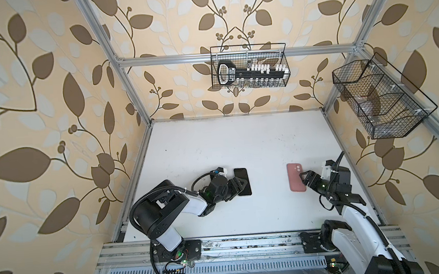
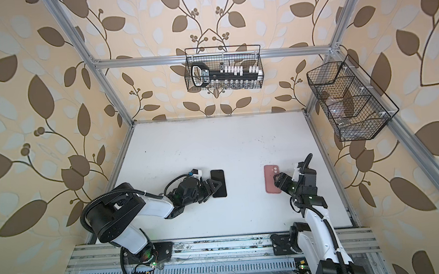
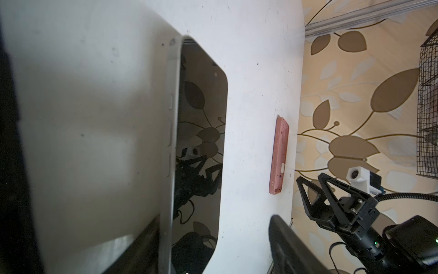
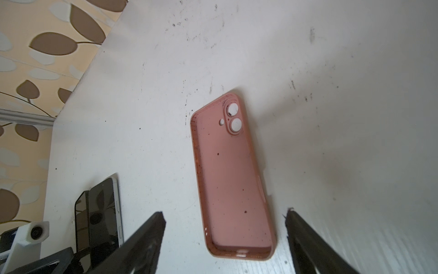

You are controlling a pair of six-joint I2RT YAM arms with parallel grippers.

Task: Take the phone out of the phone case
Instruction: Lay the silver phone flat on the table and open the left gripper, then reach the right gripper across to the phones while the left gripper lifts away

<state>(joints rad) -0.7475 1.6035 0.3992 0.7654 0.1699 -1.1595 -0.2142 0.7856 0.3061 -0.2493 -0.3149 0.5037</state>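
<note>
The phone [image 1: 240, 173] [image 2: 217, 175] lies flat on the white table [image 1: 226, 142], dark screen up, out of its case. My left gripper [image 1: 243, 185] [image 2: 217, 186] hovers over its near half, open. In the left wrist view the fingers [image 3: 284, 239] stand wide on either side of the phone [image 3: 201, 106] without touching it. The pink phone case [image 1: 293, 174] [image 2: 269, 179] [image 3: 280, 151] lies empty, hollow side up, to the right. My right gripper [image 1: 305, 180] [image 2: 277, 180] [image 4: 225, 214] is open, its fingers straddling the near end of the case [image 4: 227, 161].
A wire basket [image 1: 250, 66] with a black tool rack hangs on the back rail. A second wire basket [image 1: 379, 100] hangs on the right rail. Aluminium frame posts edge the table on all sides. Both arm bases sit along the front rail.
</note>
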